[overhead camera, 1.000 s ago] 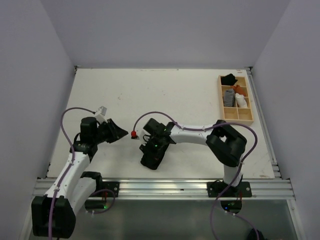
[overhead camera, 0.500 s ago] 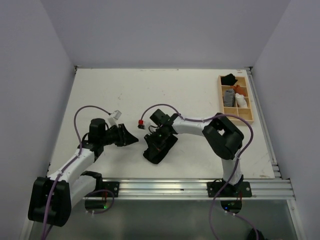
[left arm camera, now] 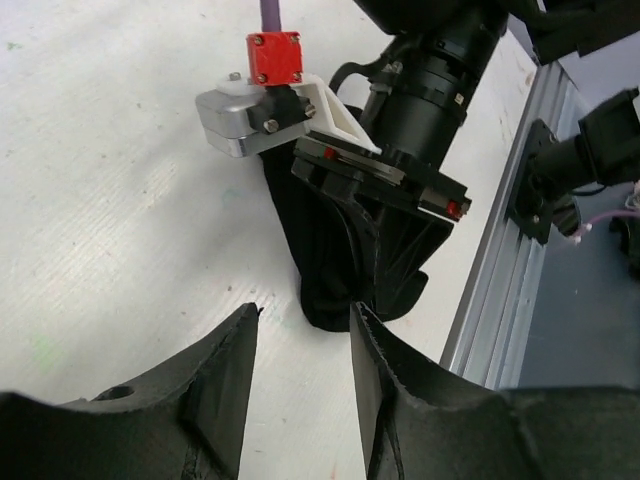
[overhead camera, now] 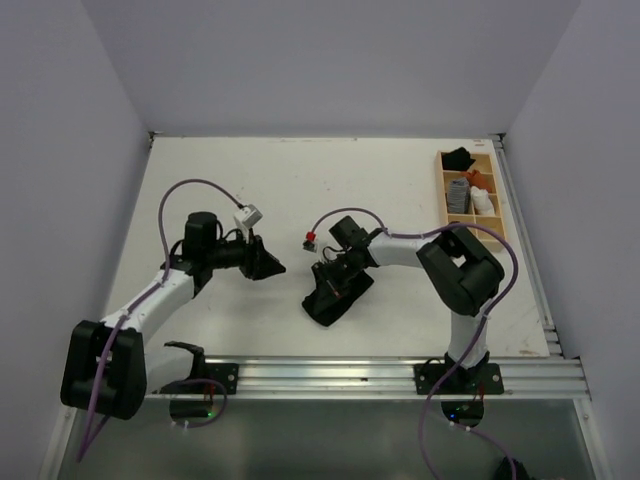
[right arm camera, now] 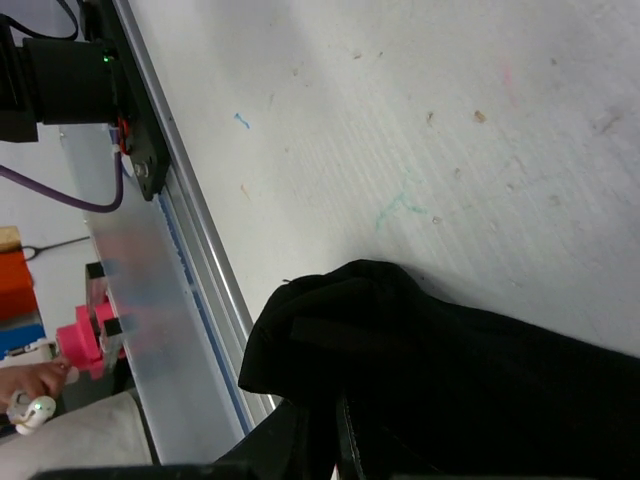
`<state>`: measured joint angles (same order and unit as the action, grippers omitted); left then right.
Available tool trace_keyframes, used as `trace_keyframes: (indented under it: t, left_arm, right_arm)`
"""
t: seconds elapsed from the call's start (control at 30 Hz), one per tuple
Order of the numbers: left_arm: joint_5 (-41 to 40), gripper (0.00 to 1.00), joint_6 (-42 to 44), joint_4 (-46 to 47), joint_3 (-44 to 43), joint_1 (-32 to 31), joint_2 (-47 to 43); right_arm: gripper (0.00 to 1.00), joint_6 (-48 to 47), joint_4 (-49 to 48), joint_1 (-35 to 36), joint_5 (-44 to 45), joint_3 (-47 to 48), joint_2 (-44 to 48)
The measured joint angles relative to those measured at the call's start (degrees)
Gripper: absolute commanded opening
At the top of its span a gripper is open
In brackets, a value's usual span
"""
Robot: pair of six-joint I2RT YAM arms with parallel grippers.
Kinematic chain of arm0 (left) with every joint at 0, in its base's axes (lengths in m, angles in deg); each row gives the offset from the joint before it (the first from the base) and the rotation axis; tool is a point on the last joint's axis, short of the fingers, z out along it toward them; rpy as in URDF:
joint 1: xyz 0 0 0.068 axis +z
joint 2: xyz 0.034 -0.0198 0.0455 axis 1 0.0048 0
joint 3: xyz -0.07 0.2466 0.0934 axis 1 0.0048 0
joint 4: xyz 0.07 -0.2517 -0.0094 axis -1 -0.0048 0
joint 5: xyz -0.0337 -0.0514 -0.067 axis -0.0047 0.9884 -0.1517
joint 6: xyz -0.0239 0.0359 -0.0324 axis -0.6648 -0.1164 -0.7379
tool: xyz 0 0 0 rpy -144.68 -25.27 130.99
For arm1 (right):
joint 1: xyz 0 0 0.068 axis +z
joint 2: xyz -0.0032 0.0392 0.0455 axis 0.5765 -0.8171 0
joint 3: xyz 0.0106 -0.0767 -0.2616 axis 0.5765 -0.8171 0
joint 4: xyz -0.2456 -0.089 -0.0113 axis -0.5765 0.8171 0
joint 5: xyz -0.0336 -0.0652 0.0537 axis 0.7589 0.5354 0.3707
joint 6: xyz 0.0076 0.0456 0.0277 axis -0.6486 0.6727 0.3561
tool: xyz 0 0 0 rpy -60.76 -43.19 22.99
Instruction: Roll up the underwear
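Note:
The underwear (overhead camera: 325, 308) is a bunched black cloth near the table's front edge, lying lengthwise on the surface. My right gripper (overhead camera: 338, 288) is shut on its upper part. In the right wrist view the underwear (right arm camera: 430, 350) fills the lower right, with the pinched fingertips (right arm camera: 322, 440) buried in its folds. My left gripper (overhead camera: 272, 268) hovers just left of the cloth, open and holding nothing. In the left wrist view the left gripper (left arm camera: 303, 318) frames bare table, and the underwear (left arm camera: 335, 265) hangs from the right gripper (left arm camera: 385, 200) right beyond its tips.
A wooden divider tray (overhead camera: 442, 205) stands at the far right, holding a grey striped roll (overhead camera: 457, 193), a white roll (overhead camera: 483, 203) and a dark item (overhead camera: 458, 157). The aluminium rail (overhead camera: 330, 375) runs along the near edge, close in front of the cloth.
My left arm has swung right toward the cloth and its jaws have spread apart. The right gripper has carried the underwear a little to the right.

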<state>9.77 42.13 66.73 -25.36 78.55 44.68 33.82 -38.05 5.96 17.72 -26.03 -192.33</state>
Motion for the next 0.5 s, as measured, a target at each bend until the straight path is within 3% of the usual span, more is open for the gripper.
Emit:
trace_keyframes:
  t: [0.23, 0.5]
  left_arm:
    - [6.51, 0.48, 15.34, -7.69, -8.35, -3.50, 10.78]
    - [8.79, 0.49, 22.75, -9.46, -10.97, -13.40, 18.25]
  right_arm:
    - [0.00, 1.62, -2.86, -2.95, -2.93, -2.14, 0.04]
    - [0.00, 3.91, -7.61, -3.91, -4.02, -5.20, 1.42]
